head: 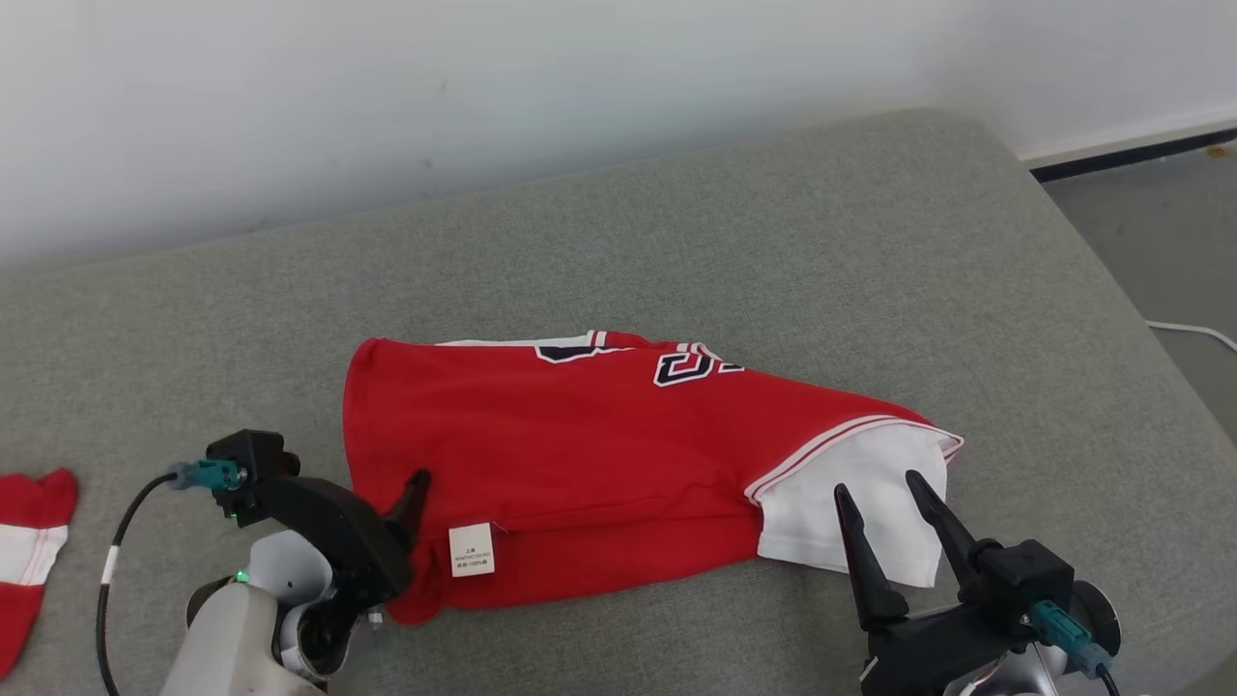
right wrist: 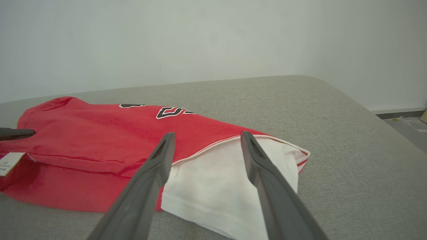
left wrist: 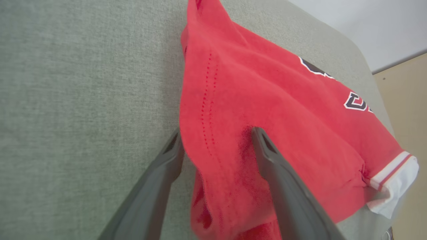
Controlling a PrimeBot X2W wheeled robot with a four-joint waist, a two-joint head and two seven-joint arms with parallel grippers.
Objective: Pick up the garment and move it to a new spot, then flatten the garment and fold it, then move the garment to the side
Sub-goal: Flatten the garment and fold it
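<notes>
As the jersey lies: red jersey (head: pixel 580 464) sprawled lengthwise on the grey cloth-covered table top. It is rumpled, with an upper layer doubled over a lower one that sticks out along its near edge, and dark lettering shows at its far edge.
White panel: white cloth (head: pixel 802 527) spills from the jersey's right end, past a red-and-white striped trim.
Care tag: small white tag (head: pixel 472 549) on the jersey's near edge, toward its left end.
Left gripper: left gripper (left wrist: pixel 217 138) sits at the jersey's near-left corner, fingers parted. One finger rests on the table top just beside the hem and the other on top of the red cloth. It straddles the edge but grips nothing.
Right gripper: right gripper (head: pixel 877 488) is at the jersey's right end, fingers spread wide above the white panel and holding nothing. Cannot tell whether the tips touch the cloth.
Other cloth: a second red-and-white piece (head: pixel 29 551) lies well apart, off the jersey's left end.
Step in hand: looks like the flatten-and-fold stage, with both grippers posted at opposite ends of the jersey's near side, ready to take hold.
Next move calls for: each gripper to pinch its end, ideally catching both layers. At the right end it should take the striped trim, since the loose white cloth alone would likely slide out. Then an even pull apart to take out the slack before any fold.
Watch: the doubled near edge may separate if only the top layer is caught.
</notes>
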